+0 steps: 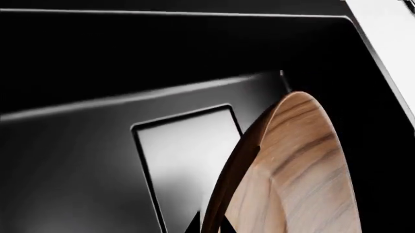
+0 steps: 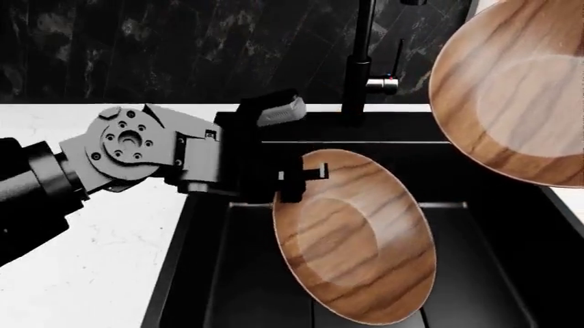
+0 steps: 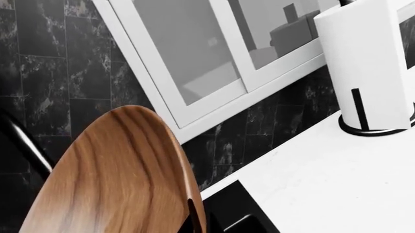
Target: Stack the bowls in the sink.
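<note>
Left gripper (image 2: 294, 179) pinches the rim of one round glossy brown wooden bowl (image 2: 354, 236), held tilted above the deep matte black rectangular sink (image 2: 187, 273). Second brown wooden bowl (image 2: 515, 92) hangs raised and tilted upper right, near the tall black faucet (image 2: 357, 65); right gripper's jaw state cannot be told. White paper towel roll (image 3: 370, 63) stands on the white counter (image 3: 337, 179).
</note>
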